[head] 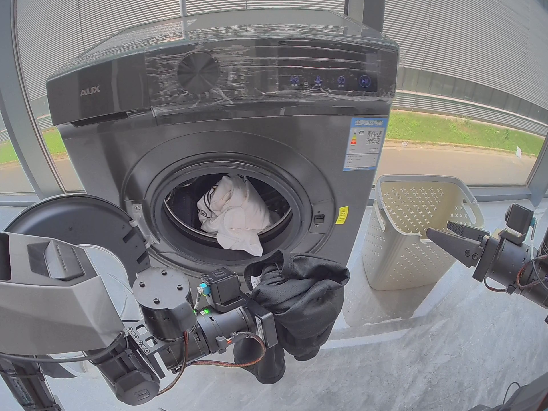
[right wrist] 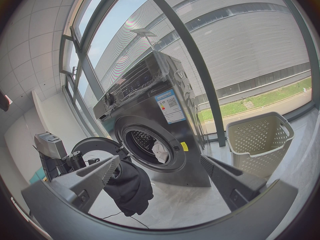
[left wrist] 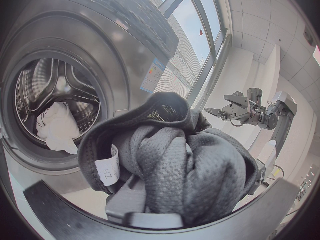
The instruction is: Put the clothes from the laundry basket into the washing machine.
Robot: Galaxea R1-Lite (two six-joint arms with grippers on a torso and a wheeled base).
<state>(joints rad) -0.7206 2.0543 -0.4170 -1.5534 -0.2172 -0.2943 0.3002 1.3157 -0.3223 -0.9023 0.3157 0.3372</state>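
Before washing machine (head: 228, 138) mouth, left gripper (head: 267, 322) pinches black garment (head: 302, 298) bundle; 1 white garment (head: 234, 212) lies in drum (left wrist: 50, 80); right gripper (head: 439, 230), jaws spread, hangs beside laundry basket (head: 408, 246).

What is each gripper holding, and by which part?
Left gripper: bunched dark grey mesh garment, held by a gathered fold, exact part hidden. Right gripper: open, empty.

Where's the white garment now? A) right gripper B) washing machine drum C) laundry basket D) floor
B: the white garment lies in the washing machine drum, drooping over the opening's rim; the dark garment hangs from the left gripper outside.
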